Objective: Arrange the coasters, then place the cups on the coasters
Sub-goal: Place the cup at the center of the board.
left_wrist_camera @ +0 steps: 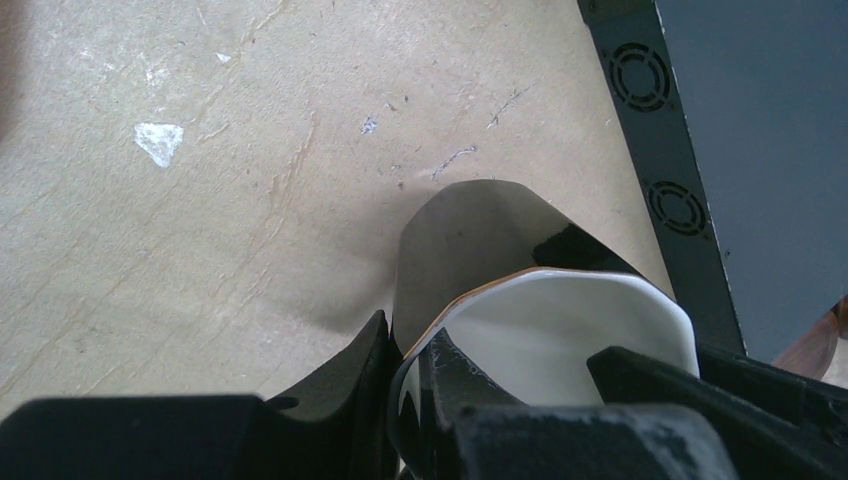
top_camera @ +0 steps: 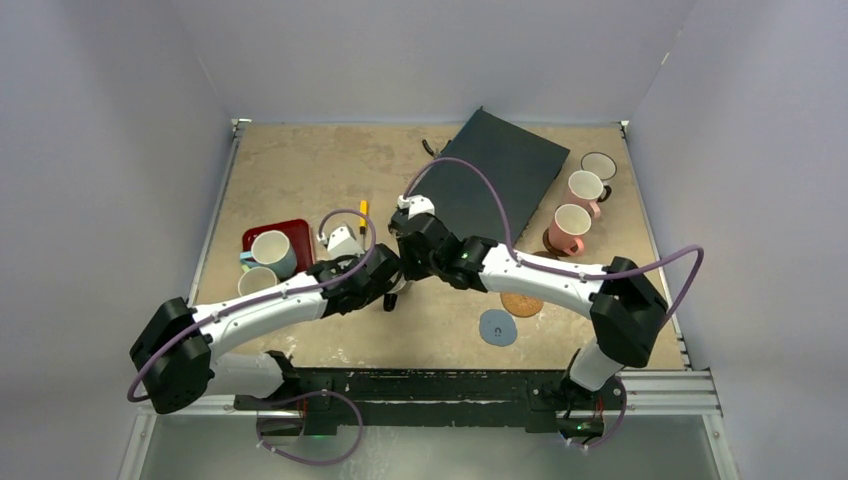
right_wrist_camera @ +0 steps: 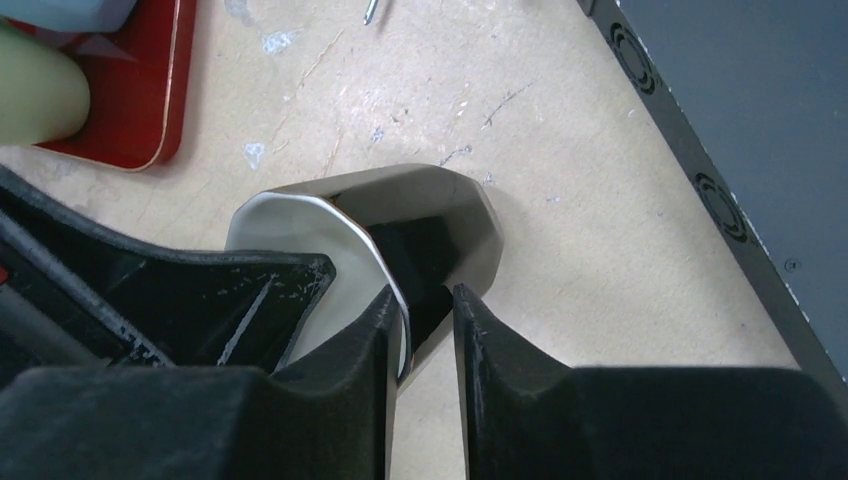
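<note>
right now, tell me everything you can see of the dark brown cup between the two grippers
The dark brown cup is a small glossy mug, ceramic by its look: angular dark outside, cream inside, thin pale rim. It is over mid-table near the dark slab, mouth tipped toward the wrist cameras. The left gripper is shut on its rim, one finger inside. The right gripper straddles the rim too; whether it pinches I cannot tell. A black handle shows from above.

A tray [top_camera: 300,232] at the table's [top_camera: 300,160] left edge carries two cups [top_camera: 272,250]. A lone cup [right_wrist_camera: 440,200] is held over mid-table. Three more cups [top_camera: 585,187] stand far right, beside a board [top_camera: 500,170]. Two coasters [top_camera: 497,327] lie near-right.
</note>
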`<state>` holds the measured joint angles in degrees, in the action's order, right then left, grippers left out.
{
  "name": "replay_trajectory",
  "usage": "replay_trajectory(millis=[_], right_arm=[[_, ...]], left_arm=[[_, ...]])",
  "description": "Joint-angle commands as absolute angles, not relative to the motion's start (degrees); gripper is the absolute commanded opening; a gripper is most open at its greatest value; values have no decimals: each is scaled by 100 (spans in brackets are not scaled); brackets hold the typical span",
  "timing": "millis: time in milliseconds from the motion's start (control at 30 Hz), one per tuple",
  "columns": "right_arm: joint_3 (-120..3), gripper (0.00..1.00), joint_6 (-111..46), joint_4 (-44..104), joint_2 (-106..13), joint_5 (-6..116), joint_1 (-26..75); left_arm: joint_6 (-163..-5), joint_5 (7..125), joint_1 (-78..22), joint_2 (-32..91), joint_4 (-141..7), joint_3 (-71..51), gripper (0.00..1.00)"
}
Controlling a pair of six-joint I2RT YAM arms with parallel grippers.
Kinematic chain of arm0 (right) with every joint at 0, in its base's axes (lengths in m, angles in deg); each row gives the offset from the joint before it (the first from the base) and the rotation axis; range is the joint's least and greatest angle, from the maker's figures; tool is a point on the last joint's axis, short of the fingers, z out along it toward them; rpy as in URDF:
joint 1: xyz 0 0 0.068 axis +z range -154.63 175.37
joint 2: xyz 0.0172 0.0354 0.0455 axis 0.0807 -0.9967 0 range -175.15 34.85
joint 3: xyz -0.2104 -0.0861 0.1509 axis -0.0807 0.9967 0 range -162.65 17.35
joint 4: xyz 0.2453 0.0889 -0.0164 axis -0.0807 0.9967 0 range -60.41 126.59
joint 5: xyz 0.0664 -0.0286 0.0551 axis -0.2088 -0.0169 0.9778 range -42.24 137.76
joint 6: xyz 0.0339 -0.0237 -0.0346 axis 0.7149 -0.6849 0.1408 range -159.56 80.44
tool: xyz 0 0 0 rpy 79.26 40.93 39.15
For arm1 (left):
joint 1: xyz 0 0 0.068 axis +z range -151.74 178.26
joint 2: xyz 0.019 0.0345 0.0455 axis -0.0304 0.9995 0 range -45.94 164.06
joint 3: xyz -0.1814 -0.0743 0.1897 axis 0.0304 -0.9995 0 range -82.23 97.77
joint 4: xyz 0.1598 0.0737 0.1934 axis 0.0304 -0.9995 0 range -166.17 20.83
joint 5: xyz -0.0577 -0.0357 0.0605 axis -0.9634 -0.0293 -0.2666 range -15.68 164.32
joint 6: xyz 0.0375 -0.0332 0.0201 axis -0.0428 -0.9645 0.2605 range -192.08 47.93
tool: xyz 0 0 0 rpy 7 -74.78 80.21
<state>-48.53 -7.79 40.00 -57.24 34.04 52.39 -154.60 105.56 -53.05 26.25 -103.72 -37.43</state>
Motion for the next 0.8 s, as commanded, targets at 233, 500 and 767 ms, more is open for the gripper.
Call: replay_trajectory(millis=[233,500,767], right_arm=[[-5219,0,-911,4151,-6121,3126,5202],[-5043,0,-1408,4178,-5682,3424,4764],[-4951,0,-2197,4304,-5404,4278,4229]], left_arm=[[-15420,10339,-5316,1986,-9562,-3885,3],[-14604,10073,-5320,1190,-8928,-4261,36],[-13679,9631,-5300,795,-9058,-3904,65]])
